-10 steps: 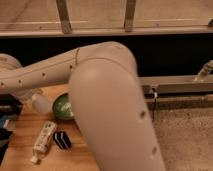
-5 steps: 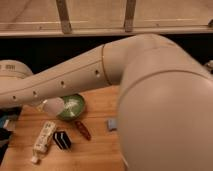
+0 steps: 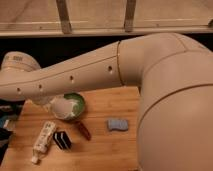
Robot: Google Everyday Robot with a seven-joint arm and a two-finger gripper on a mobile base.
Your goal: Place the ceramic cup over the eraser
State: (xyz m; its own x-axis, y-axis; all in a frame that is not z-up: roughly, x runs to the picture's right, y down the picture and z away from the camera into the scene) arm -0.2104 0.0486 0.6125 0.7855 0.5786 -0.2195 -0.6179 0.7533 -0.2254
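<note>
**Carrying the cup toward the eraser**

The robot arm (image 3: 90, 75) has swung across the frame over the last second. The ceramic cup (image 3: 61, 107) has travelled with it, from the left edge to a spot in front of the green bowl (image 3: 79, 100). The gripper (image 3: 49, 101) sits tucked under the forearm at centre left. Its fingers are drawn together and, judging by how the cup moves with it, pinched on the cup.

The eraser (image 3: 62, 140) lies on the wooden table (image 3: 110, 152) in the lower left, straight below the cup in the frame and not yet covered, so the carry looks roughly half done.

A labelled white tube (image 3: 44, 140) lies just beside the eraser on its left, and a dark red oblong (image 3: 83, 130) lies near its right. Together they leave little room for the cup's rim. A blue-grey pad (image 3: 117, 124) lies well apart at centre.
</note>
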